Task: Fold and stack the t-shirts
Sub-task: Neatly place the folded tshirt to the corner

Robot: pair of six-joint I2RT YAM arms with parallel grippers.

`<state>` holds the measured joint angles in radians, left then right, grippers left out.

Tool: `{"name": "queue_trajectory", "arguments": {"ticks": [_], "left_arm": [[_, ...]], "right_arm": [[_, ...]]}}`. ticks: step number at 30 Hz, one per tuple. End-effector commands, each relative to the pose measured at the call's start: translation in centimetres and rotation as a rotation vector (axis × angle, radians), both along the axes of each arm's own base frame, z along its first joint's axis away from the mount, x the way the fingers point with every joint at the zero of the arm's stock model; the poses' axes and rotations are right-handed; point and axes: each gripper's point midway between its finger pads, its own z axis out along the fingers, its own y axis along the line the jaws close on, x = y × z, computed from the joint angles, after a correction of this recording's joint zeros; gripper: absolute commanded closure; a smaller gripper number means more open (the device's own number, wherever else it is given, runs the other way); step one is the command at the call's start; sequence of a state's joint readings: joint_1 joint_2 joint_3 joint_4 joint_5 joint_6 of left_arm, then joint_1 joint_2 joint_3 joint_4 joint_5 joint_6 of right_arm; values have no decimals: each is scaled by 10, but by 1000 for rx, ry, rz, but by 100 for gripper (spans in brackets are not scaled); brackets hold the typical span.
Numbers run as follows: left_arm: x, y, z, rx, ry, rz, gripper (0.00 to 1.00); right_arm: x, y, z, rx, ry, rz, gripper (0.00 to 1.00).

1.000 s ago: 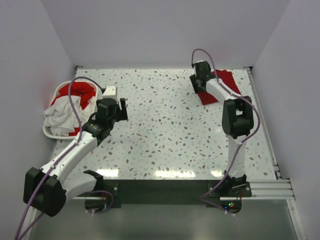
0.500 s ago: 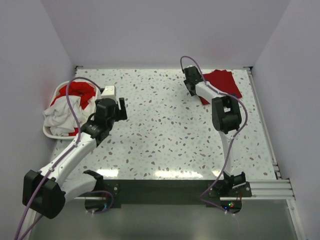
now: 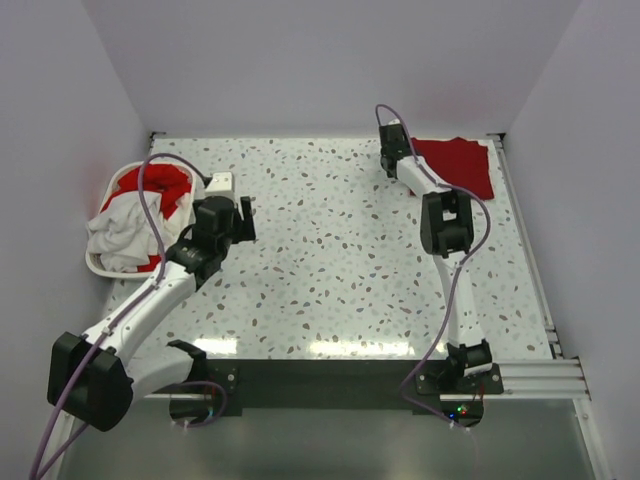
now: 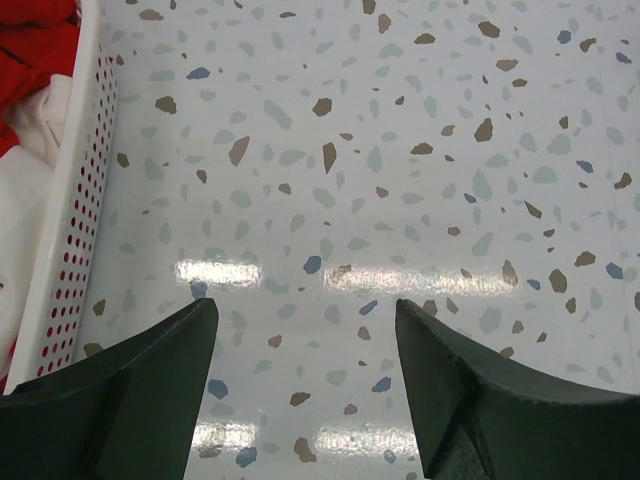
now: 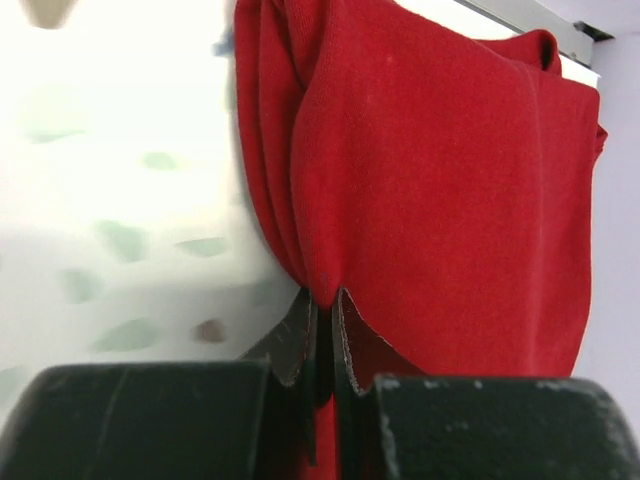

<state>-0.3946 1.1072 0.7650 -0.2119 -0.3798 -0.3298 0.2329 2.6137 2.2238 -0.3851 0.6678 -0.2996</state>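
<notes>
Right arm is stretched to the far right corner of the worktop (image 3: 330, 260). A folded red t-shirt (image 3: 458, 168) lies flat there, close against the far edge and the right-hand rail (image 3: 525, 250). The right tool (image 5: 322, 300) sits at the shirt's left border, low over the surface, with the cloth spreading away from it to the right. Its fingers (image 5: 295, 340) are clenched, tips pressed together with hardly a slit between them. The tips meet the bunched, layered edge of the shirt. The wrist view is so close to the cloth that I cannot say for certain whether a fold is nipped between them or only touched.

Left arm reaches over the left half of the worktop. The left tool (image 4: 302, 312) hangs above bare speckled surface, released, jaws standing wide with nothing between them. A white laundry basket (image 3: 98, 268) stands just to its left at the worktop's left edge, apart from the tool. In the basket, crumpled red shirts (image 3: 150, 185) lie toward the far side. A white shirt (image 3: 115, 235) is heaped on the near side and spills over the rim. The basket shirts are well apart from the folded one, with the breadth of the worktop between them.
</notes>
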Motion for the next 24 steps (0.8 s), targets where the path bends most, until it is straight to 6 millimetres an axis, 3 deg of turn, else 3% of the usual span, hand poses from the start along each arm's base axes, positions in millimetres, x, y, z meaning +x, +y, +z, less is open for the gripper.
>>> {"name": "queue_trajectory", "arguments": {"ticks": [1,4,11,14,15,16,17,18,19,21,24], "left_arm": [[4,4,2,1,-10,30,24],[4,4,-2,5,1,32,24],[5,4,-7,10,16,31,24],[6,4,-7,11,17,31,24],[6,4,-7,11,17,31,24],[6,3,-6,9,15,29,24],[6,3,-5,6,12,30,24],[6,3,-4,4,9,29,24],[6,3,-2,3,5,29,24],[5,3,0,-2,-2,28,24],[4,3,9,-15,-25,28,22]], "right_arm": [[-1,-44,0,-60,29,-60,100],[1,-62,-1,-81,31,-52,100],[9,-68,-19,-167,76,44,100],[7,-67,-17,-161,69,25,80],[5,-62,-15,-147,64,22,68],[6,-58,5,-138,30,25,62],[1,-46,5,-128,21,43,51],[0,-39,13,-112,3,56,46],[-1,-31,45,-87,-52,65,40],[-11,-3,60,-19,-68,103,29],[-29,32,106,119,-117,140,19]]}}
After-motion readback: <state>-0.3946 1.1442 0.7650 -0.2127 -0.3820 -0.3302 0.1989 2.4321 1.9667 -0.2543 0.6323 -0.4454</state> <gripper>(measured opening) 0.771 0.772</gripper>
